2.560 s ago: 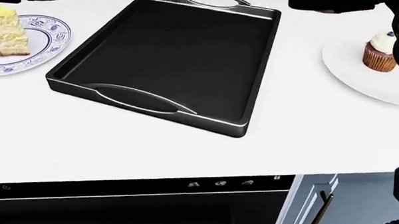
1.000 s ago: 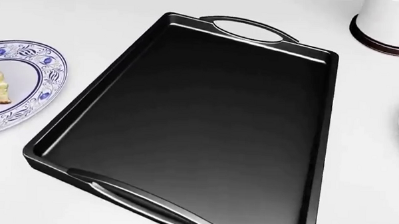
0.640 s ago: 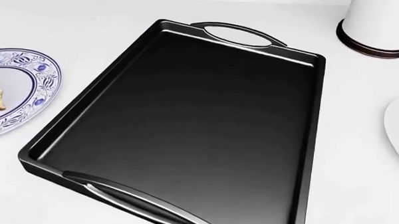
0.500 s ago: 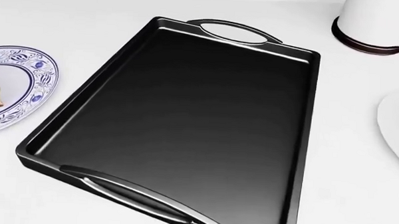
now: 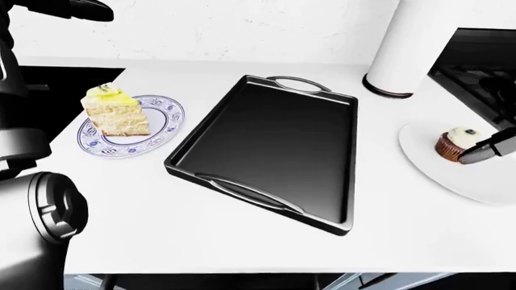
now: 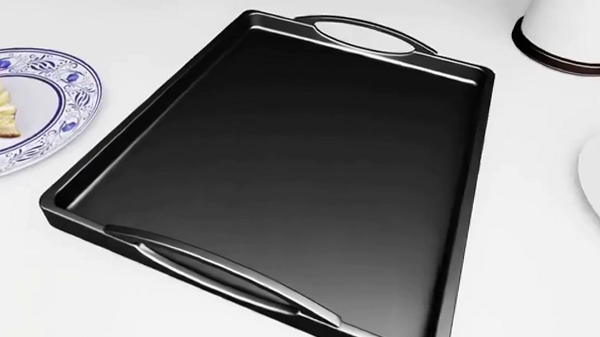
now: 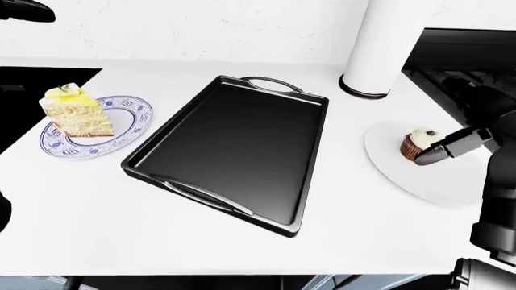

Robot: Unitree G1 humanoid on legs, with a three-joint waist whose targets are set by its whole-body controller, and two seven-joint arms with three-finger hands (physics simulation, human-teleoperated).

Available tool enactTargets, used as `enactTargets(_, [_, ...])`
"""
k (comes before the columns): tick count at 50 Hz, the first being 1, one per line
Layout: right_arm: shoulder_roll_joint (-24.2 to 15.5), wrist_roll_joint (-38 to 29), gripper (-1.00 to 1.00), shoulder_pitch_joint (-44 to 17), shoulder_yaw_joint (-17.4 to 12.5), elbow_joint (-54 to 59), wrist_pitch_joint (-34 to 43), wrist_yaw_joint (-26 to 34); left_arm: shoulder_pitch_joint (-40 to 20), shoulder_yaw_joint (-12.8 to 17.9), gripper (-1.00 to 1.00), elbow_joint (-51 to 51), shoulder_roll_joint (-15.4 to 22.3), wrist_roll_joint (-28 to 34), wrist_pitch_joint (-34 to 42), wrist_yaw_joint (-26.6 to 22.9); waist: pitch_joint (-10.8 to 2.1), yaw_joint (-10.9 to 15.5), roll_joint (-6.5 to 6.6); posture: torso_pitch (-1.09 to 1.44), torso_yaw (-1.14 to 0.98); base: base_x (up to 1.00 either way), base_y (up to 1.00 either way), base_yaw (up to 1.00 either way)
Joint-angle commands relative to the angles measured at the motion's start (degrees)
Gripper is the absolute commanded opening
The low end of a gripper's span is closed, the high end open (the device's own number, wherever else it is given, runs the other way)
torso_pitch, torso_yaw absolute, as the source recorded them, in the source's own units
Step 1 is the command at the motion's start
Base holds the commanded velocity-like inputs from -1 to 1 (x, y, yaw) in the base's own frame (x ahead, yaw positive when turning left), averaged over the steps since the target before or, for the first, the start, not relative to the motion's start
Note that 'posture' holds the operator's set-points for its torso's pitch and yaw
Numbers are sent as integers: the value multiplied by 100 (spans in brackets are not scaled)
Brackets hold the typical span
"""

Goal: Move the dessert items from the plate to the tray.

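Note:
The black two-handled tray (image 5: pixel 274 145) lies empty in the middle of the white counter. Left of it, a blue-patterned plate (image 5: pixel 161 124) carries a yellow cake slice (image 5: pixel 115 112). Right of the tray, a white plate (image 7: pixel 411 178) holds a cupcake (image 7: pixel 413 144) with white frosting. My right hand (image 7: pixel 431 156) reaches in from the right; one dark finger (image 7: pixel 450 147) points at the cupcake's right side, not closed round it. My left hand (image 5: pixel 84 8) shows only as a dark shape at the top left, high above the counter. The head view shows mostly the tray (image 6: pixel 280 160).
A tall white cylinder with a dark base (image 5: pixel 397 54) stands above the tray's right corner. A dark stove (image 5: pixel 484 72) sits at the right edge. A black surface (image 7: pixel 32 90) borders the counter on the left. The counter's near edge runs along the bottom.
The head camera has closed in on the tray and kept shifting; the picture slid slightly right and up in the last half second. The cupcake has dropped out of that view.

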Motion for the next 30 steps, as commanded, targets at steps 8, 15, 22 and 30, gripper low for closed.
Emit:
enactTargets(8, [-106, 536, 100, 428, -285, -458, 54, -519, -202, 18, 100, -239, 58, 13, -147, 25, -169, -9, -28, 0, 0, 0, 0, 0])
enactTargets(15, [27, 952, 100, 526, -378, -344, 49, -1009, -136, 37, 100, -363, 80, -8, -62, 20, -185, -20, -34, 0, 0, 0, 0, 0])
enactTargets(22, [47, 1210, 100, 515, -285, -86, -37, -1380, -155, 45, 100, -366, 112, -21, -53, 30, -193, -20, -27, 0, 0, 0, 0, 0])
enactTargets(30, [124, 1342, 100, 532, -199, 136, -172, -1642, -141, 46, 100, -361, 121, -23, -66, 36, -188, -16, -35, 0, 0, 0, 0, 0])
